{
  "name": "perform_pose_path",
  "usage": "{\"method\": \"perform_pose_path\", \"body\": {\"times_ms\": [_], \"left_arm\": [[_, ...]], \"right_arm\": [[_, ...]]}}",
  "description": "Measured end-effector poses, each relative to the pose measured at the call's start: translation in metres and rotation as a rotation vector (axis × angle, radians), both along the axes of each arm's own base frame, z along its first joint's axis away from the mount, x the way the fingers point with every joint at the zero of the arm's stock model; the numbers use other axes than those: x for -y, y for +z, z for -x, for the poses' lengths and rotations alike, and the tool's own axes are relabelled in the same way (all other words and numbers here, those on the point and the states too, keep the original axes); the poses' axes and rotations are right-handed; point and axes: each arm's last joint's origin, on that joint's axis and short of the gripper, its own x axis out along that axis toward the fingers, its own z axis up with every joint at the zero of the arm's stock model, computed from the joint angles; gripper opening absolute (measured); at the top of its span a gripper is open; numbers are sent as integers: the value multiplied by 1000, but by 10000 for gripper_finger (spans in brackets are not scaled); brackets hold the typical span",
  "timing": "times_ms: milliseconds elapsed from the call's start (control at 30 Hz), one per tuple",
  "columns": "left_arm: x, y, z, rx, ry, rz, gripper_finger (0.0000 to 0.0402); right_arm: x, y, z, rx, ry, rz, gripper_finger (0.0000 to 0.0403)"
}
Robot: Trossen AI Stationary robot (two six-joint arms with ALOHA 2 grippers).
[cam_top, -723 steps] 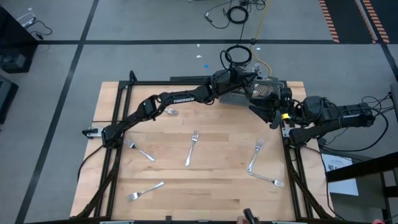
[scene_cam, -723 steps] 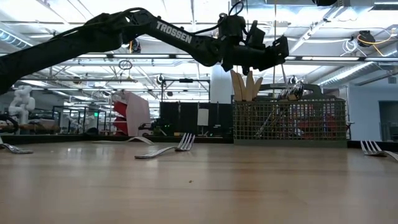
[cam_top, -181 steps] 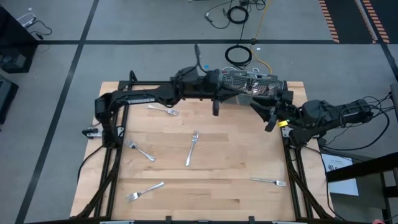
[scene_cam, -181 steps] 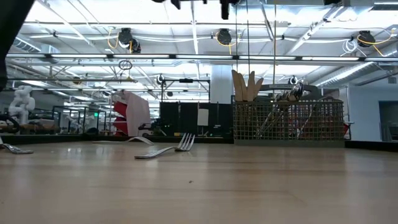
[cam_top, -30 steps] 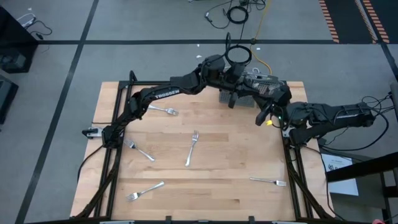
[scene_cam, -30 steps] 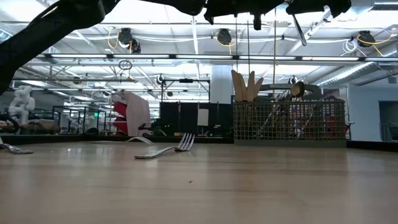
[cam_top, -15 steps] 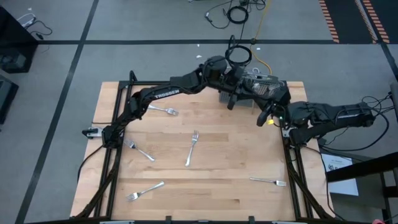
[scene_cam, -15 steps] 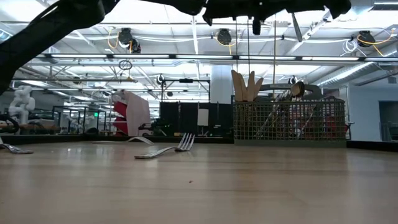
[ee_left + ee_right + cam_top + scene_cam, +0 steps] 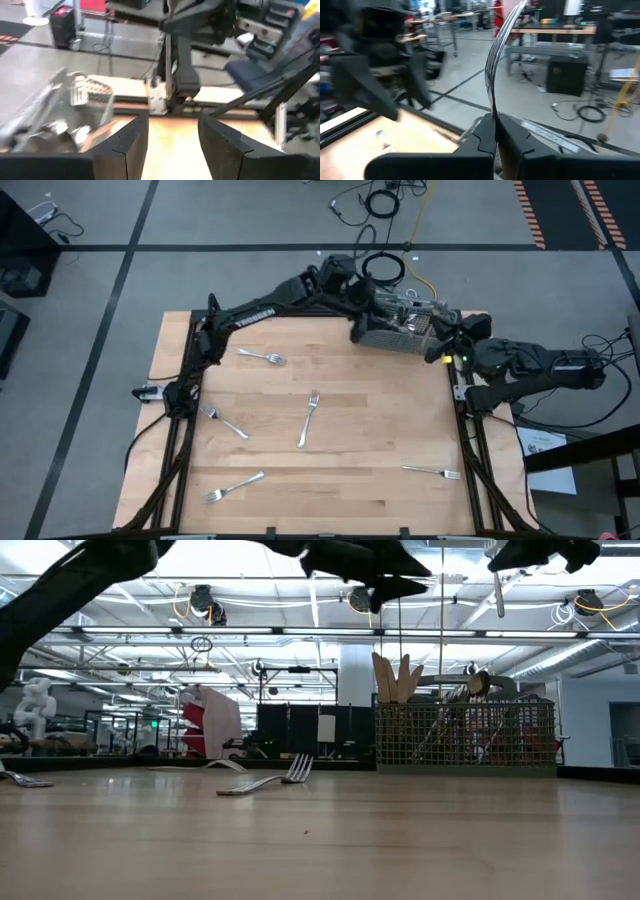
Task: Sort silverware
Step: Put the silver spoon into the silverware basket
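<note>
the left gripper is up over the far edge of the bench, over the left end of the grey mesh caddy, and its two dark fingers stand well apart with nothing between them, so it is released. in the low view that gripper hangs high above the bench, over the caddy's left end.

the right gripper is at the far right corner of the bench, beside the right end of the caddy. its fingers are clenched on the handle of a fork, which rises from the pinch with its tines uppermost in the wrist view. from the low view the same fork shows as a slim bright piece hanging under the right gripper, above the caddy's right half and clear of it.

the caddy sits against the far edge, right of the middle, already bristling with silver handles and some pale wooden pieces (i can't make out which slot holds what).

five forks lie loose on the bench. one fork lies near the far left corner. another fork lies slanted by the left edge, close to the black frame rail. a third fork lies about mid-bench, tines toward the far edge. a fourth fork is near the front left corner, and a fifth fork is by the right edge toward the front. all five lie well apart from one another.
</note>
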Motion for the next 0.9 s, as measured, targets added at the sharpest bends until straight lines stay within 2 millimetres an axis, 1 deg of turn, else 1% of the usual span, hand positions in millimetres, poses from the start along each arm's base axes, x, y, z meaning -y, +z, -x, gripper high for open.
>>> {"method": "perform_pose_path", "body": {"times_ms": [100,300,367,567,633,733,900], "left_arm": [[-4,15,20,-38,11,-40,177],[0,59,65,-29,17,-117,177],[-1,66,78,-56,38,-122,177],[3,71,99,-150,33,-115,177],[4,67,103,-194,26,-101,177],[6,61,105,-260,5,-82,177],[8,55,112,-331,-27,-32,177]], "right_arm": [[5,-1,-1,-9,-57,3,0],[22,-7,-5,-55,-194,-5,0],[28,-11,-4,-66,-245,-26,0],[46,-36,-4,-72,-344,-89,0],[51,-45,-4,-85,-376,-88,0],[57,-53,-6,-38,-427,-69,0],[66,-70,-12,3,-460,-29,0]]}}
